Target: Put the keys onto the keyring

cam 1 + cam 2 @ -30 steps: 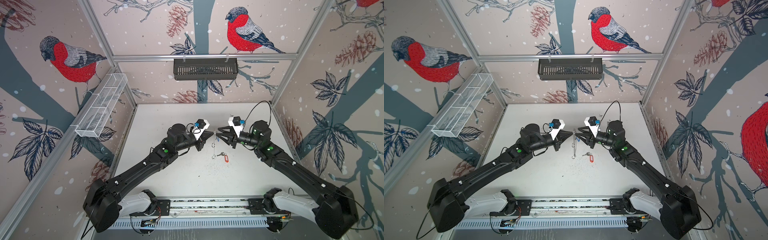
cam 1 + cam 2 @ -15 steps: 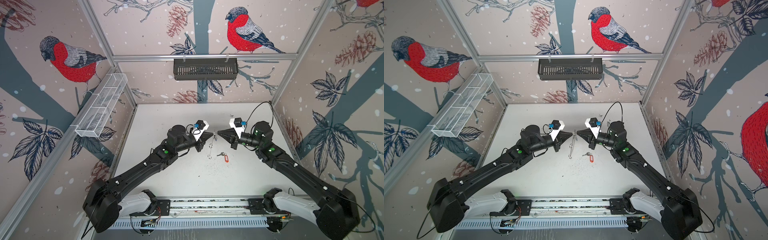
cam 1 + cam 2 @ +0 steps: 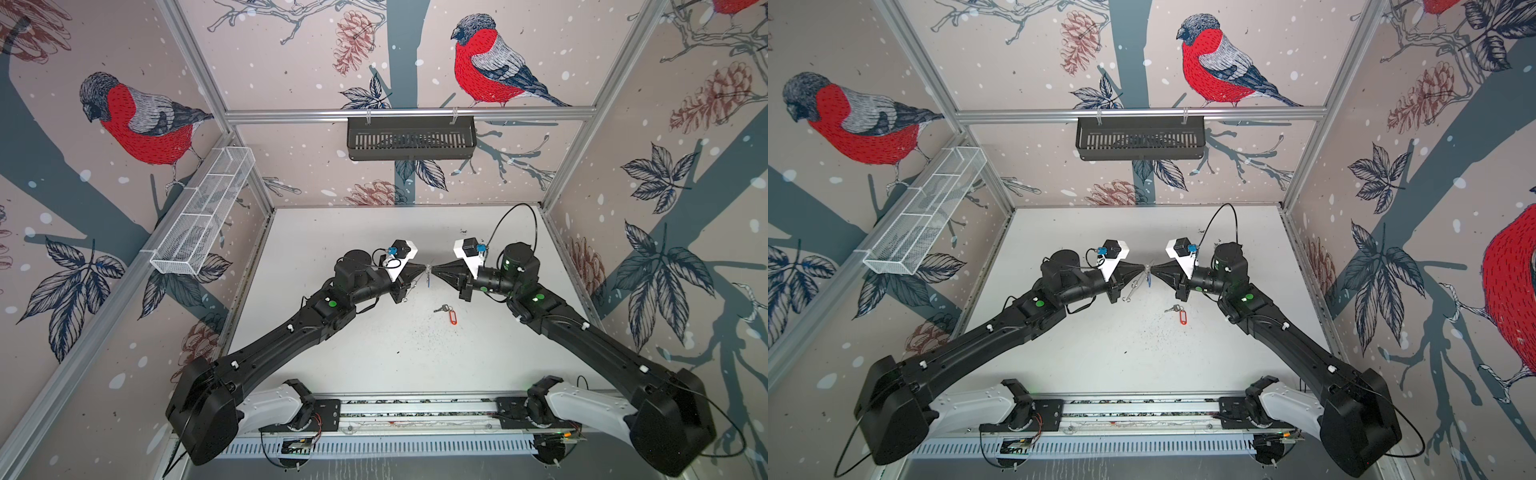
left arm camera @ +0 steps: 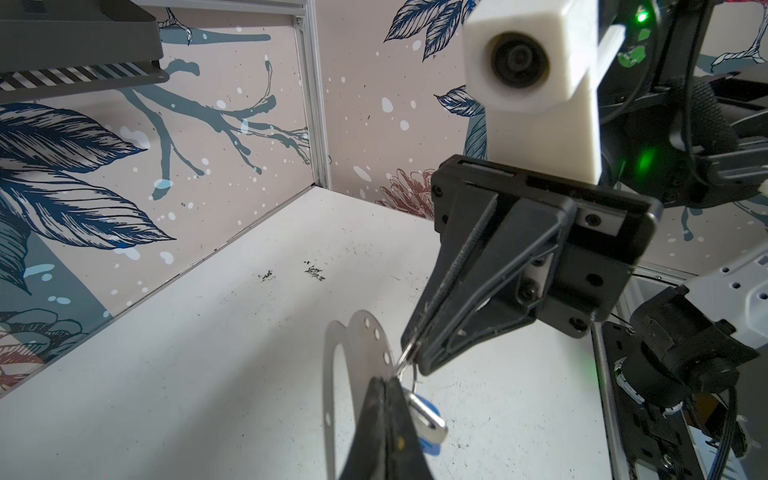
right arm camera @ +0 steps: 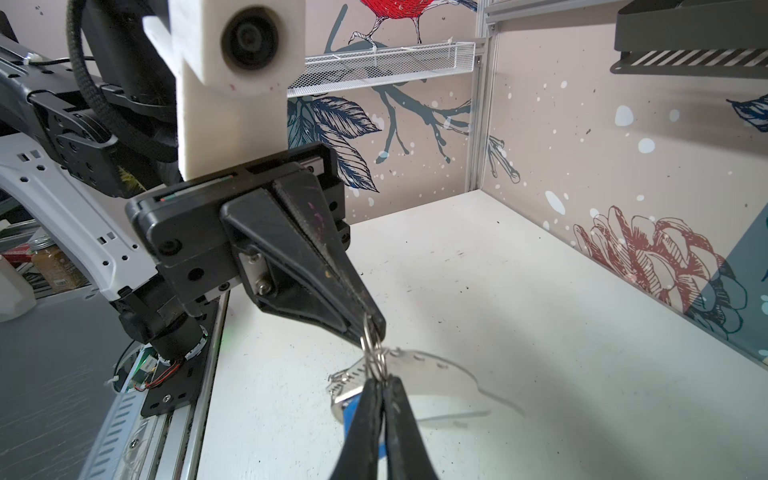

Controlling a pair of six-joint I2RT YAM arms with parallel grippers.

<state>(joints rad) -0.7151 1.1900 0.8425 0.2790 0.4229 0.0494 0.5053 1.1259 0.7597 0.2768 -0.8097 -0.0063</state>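
Two grippers: left gripper (image 3: 423,269) and right gripper (image 3: 434,272) meet tip to tip above the table (image 3: 374,353).
Left fingers (image 4: 374,424): closed on the keyring (image 4: 361,345) at its curved edge.
Plate: flat, thin, shiny silver metal, big slot, round holes along the curve, held aloft.
Right fingers (image 4: 440,316): pinched shut on a thin metal ring (image 4: 408,354) at that edge.
Blue-tag keys (image 4: 430,424): silver metal, glossy blue plastic, hanging just under the fingertips.
Red-tag keys (image 3: 451,316): oblong red-orange tag, flat on the scuffed white table, nearer and right.
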